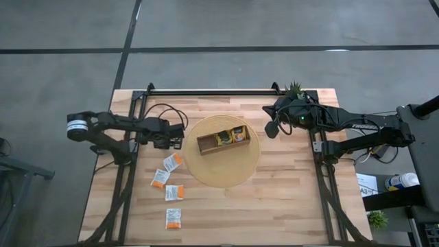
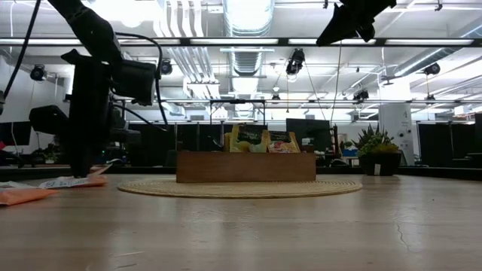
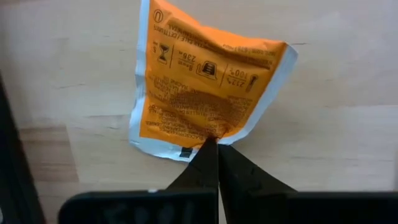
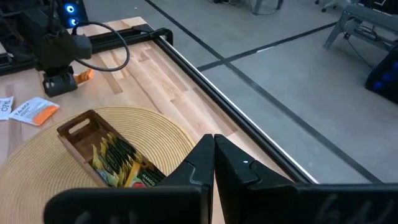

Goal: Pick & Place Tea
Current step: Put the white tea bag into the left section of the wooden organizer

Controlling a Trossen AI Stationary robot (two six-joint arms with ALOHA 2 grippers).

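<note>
Left gripper [image 3: 214, 144] down on the counter [image 1: 274, 206], fingers pinched together on the near edge of an orange-and-white tea sachet [image 3: 208, 87] — it lies flat just left of the tray [image 1: 223, 140]. Farther off, the right gripper [image 4: 213, 148] hangs shut above the mat's [image 1: 226, 177] far side — the left arm is nearer.

Tea sachets [image 1: 167, 180] on table: white with orange panels; nearest one [image 3: 208, 93] orange with fine dark print and white border. Sachets in tray [image 1: 230, 137]: yellow-green and orange-red with dark labels. Tray [image 1: 206, 145]: brown wood. Round mat [image 1: 223, 173]: pale straw, concentric woven rings. Table [image 1: 288, 206]: light wood planks, visible grain. Arms and frame rails: black; left arm [image 1: 77, 126] carries white band. Plant [image 1: 295, 88]: green, in dark pot. Floor [image 1: 274, 27]: grey with dark lines.
</note>
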